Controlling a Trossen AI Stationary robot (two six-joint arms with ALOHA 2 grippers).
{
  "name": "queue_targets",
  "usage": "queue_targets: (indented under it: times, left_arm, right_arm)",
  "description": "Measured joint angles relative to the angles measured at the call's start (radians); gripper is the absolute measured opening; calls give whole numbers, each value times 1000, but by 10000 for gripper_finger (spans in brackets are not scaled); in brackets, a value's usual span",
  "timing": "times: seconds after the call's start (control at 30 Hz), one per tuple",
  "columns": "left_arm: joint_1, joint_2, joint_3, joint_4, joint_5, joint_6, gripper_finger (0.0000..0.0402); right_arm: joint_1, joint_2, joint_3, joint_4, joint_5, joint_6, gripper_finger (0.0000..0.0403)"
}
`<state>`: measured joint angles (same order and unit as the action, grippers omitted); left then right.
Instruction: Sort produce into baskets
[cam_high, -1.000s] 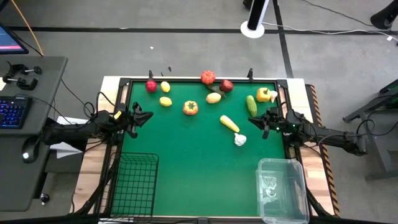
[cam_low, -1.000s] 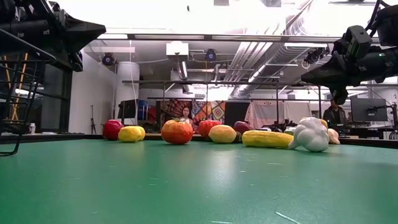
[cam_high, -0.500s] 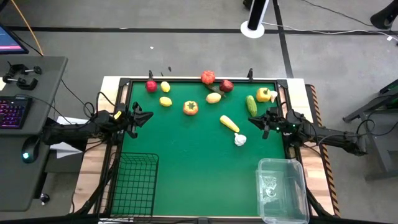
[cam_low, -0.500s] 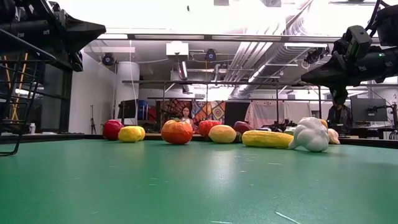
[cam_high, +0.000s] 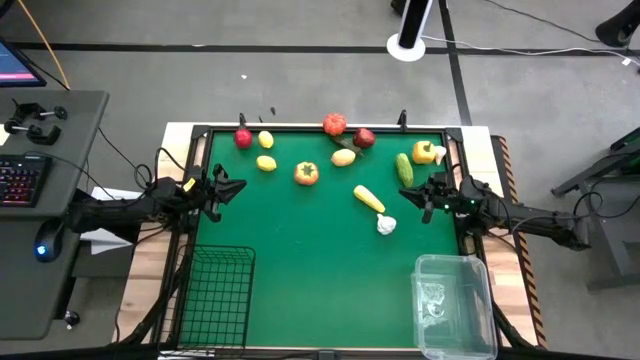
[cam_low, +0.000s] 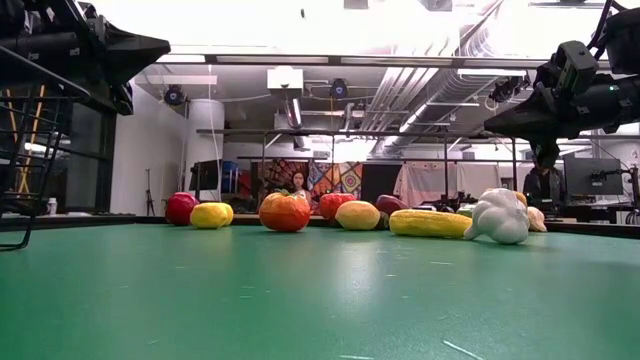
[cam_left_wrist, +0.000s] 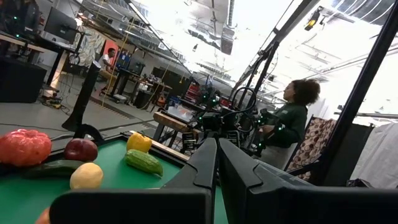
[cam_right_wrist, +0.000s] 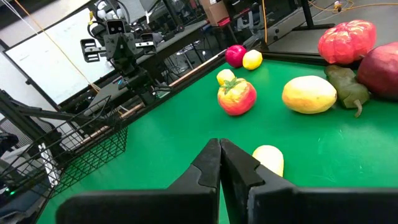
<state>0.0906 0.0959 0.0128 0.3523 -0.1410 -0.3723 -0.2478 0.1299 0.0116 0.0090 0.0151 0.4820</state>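
Observation:
Toy produce lies along the far part of the green table (cam_high: 300, 250): two red apples (cam_high: 243, 138), two lemons (cam_high: 266, 139), an orange tomato (cam_high: 306, 173), a potato (cam_high: 343, 157), a red pumpkin (cam_high: 334, 124), a corn cob (cam_high: 368, 198), white garlic (cam_high: 386, 225), a cucumber (cam_high: 404, 168) and a yellow pepper (cam_high: 424, 152). The black wire basket (cam_high: 216, 295) stands at the near left, the clear plastic basket (cam_high: 452, 305) at the near right. My left gripper (cam_high: 240, 184) hovers shut at the left edge. My right gripper (cam_high: 403, 192) hovers shut near the corn and garlic.
A black frame (cam_high: 330, 128) rims the table. A desk with a keyboard (cam_high: 20, 180) and mouse stands to the left. People show in the room beyond the table in the low view (cam_low: 298, 182) and the left wrist view (cam_left_wrist: 292, 118).

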Motion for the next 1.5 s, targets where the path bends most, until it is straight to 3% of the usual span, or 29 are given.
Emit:
queue_targets:
  times: [0.6, 0.7, 0.77, 0.9, 1.0, 1.1, 1.3, 1.4, 1.5]
  left_arm:
    - [0, 0, 0, 0, 0, 0, 3]
    - [0, 0, 0, 0, 0, 0, 3]
    - [0, 0, 0, -2, 0, 0, 3]
    - [0, 0, 0, -12, 0, 0, 3]
    - [0, 0, 0, -20, 0, -1, 3]
    - [0, 0, 1, -28, 0, 0, 3]
    - [0, 0, 1, -27, 0, 0, 3]
    - [0, 0, 1, -27, 0, -1, 3]
    - [0, 0, 1, -27, 0, 0, 3]
  right_arm:
    - [0, 2, 0, 30, 24, 38, 0]
    - [2, -1, 0, 149, 46, 454, 0]
    - [2, 9, 0, 254, 94, 620, 0]
    - [3, 62, 3, 691, 142, 609, 0]
    - [1, 143, 90, 903, 235, 445, 0]
    - [2, 264, 268, 743, 225, 273, 0]
    - [-1, 619, 678, -2, 235, 129, 0]
    - [-11, 794, 826, -377, 178, 158, 0]
    - [-14, 949, 938, -618, 128, 254, 5]
